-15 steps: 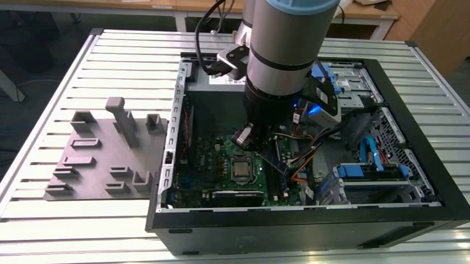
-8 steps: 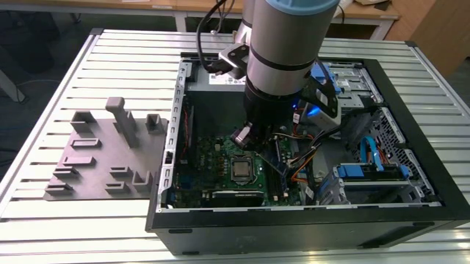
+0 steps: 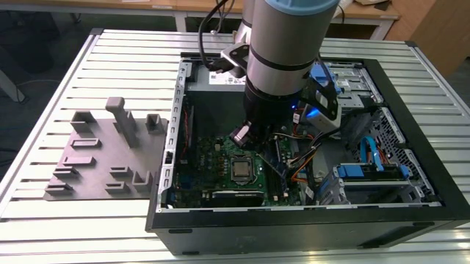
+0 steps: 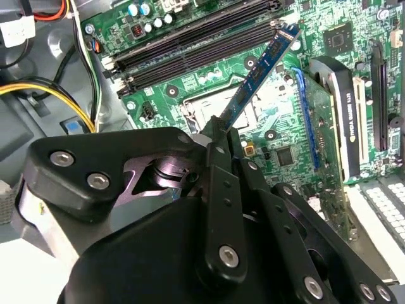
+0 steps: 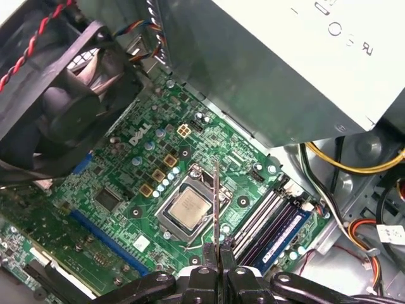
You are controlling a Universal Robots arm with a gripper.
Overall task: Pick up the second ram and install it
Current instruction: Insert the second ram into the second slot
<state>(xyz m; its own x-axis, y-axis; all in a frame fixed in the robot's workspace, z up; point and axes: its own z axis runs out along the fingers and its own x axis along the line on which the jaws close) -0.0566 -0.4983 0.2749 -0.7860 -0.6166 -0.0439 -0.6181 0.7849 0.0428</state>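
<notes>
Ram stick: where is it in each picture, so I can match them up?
Exterior view: I cannot pick it out; the jaws holding it hang over the green motherboard.
Second wrist view: the ram stick slants from the shut jaws toward the long black slots.
First wrist view: edge-on, a thin line poking out of the jaws.
Shared landmark: the processor socket.

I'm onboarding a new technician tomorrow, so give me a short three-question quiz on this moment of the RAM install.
1. True or false: the end effector is shut on the long, thin dark blue memory stick.
2. The stick is: A) seated in a slot; B) held over the green motherboard; C) lying on the floor.
3. Fill in: the gray plastic tray lies at the exterior view's ____ of the black computer case.
Key: 1 true; 2 B; 3 left.
</notes>
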